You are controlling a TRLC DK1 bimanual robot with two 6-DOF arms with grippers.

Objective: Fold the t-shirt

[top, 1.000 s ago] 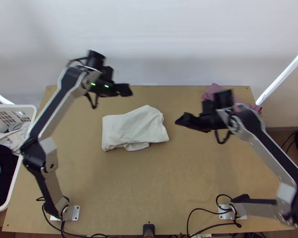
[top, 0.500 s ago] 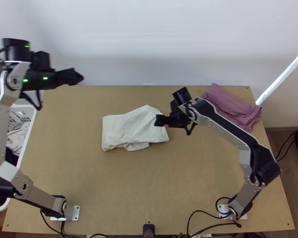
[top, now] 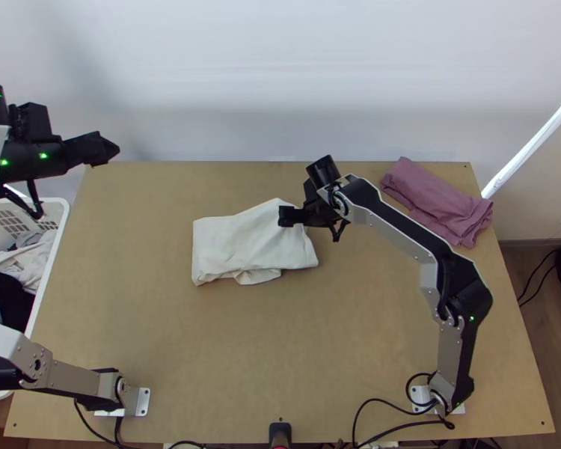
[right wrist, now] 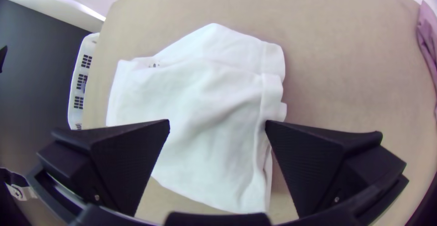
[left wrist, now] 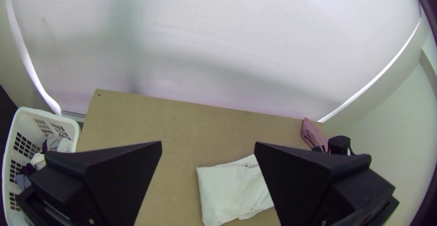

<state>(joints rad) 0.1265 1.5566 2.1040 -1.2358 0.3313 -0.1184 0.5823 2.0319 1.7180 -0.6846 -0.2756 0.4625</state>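
T-shirt point(top: 243, 239) lies loosely folded, centre of frame, on desk point(top: 280, 337); its dark marking point(right wrist: 154, 65) is too small to read. Jaws of left gripper point(top: 105, 148), upper left, and right gripper point(top: 286, 216), upper centre, stand open.

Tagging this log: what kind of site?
Probably an indoor robot workstation for laundry folding: light wooden table with two mounted arms, white plastic basket of clothes, folded mauve cloth.

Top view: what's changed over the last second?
Left hand swung left, toward the table's far left corner. Right hand moved left from beside the white t-shirt to over its right part. Nothing visibly taken hold of or let go; both hands open now. White t-shirt and mauve cloth stayed put.
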